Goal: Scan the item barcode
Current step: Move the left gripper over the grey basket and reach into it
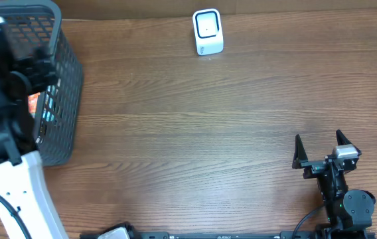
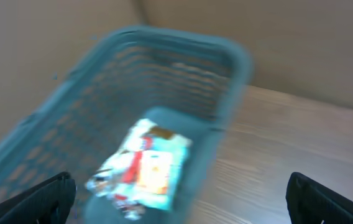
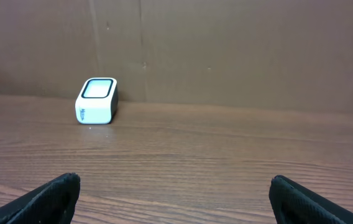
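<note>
Left gripper (image 2: 179,200) hung wide open, empty, above basket (image 2: 183,59) holding a packet (image 2: 144,173). Right gripper (image 3: 173,200) wide open, empty, faced white scanner (image 3: 96,101) on surface (image 3: 226,149).

- The picture is blurred.
- A blue-gray basket (image 2: 183,40) fills the frame from 8 to 1 o'clock.
- A white, orange and red packet (image 2: 142,171) lies inside it, toward 6 o'clock.
- A wooden table (image 2: 288,143) shows at 3 o'clock.
- The left gripper (image 2: 179,199) has its fingers (image 2: 46,199) at 7 and 5 o'clock, wide apart and holding nothing.
</note>
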